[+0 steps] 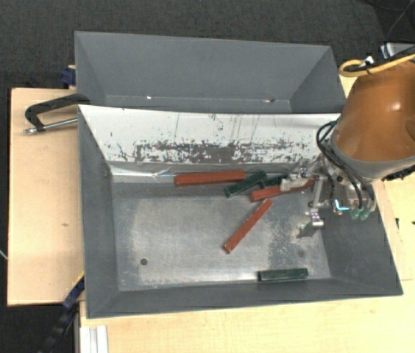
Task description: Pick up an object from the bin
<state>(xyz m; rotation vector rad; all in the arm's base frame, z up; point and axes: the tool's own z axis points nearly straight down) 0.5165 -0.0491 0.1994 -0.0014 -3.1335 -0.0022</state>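
Note:
My gripper [312, 218] hangs low over the right side of the bin, under the orange cover. Just left of it, by the back wall, lies a short red-brown bar [272, 191], whose right end reaches close to the gripper. A dark green bar [244, 185] crosses the left end of that bar. A longer red-brown bar [248, 226] lies slanted on the floor to the gripper's lower left. Whether the gripper touches any of them cannot be made out.
A long red-brown bar [209, 178] lies along the back wall. Another dark green bar [282, 274] rests by the front wall, below the gripper. The arm and its cables cover the bin's right rim.

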